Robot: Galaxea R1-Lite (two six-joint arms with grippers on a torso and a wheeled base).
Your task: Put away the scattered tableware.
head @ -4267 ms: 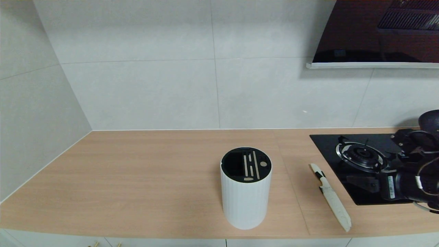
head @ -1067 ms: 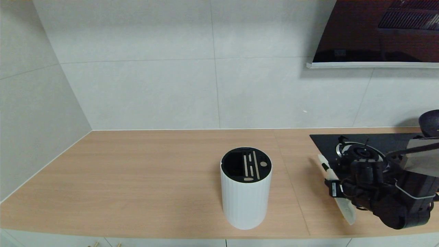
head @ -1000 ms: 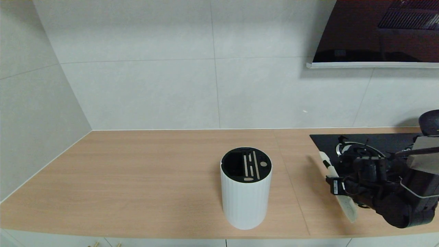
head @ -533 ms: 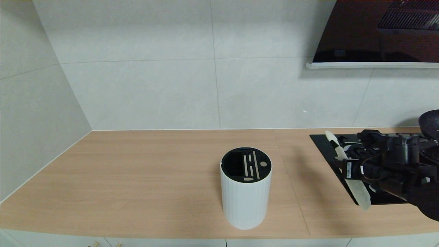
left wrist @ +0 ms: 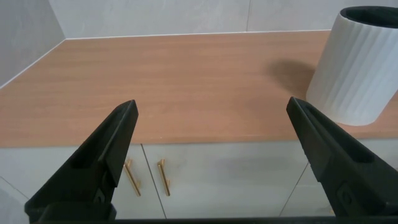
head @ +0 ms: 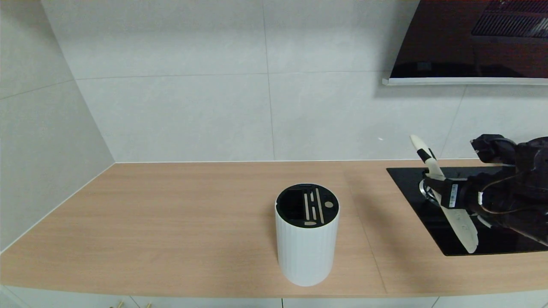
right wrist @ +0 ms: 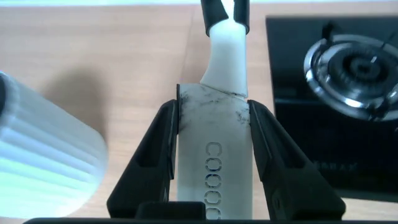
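A cream knife with a black band on its handle hangs in the air over the stove's left edge, blade tip down, handle up. My right gripper is shut on its blade near the handle; in the right wrist view the blade sits between the two black fingers. The white ribbed knife holder with a black slotted top stands mid-counter, well left of the knife, also as a white curve. My left gripper is open, out in front of the counter, well left of the holder.
A black gas stove with a burner lies at the counter's right. A dark range hood hangs above it. The wooden counter has free room left of the holder. Cabinet doors with gold handles sit under the counter.
The right gripper closed on the knife on the counter, then lifted it up and to the right over the stove's edge. The holder stayed put.
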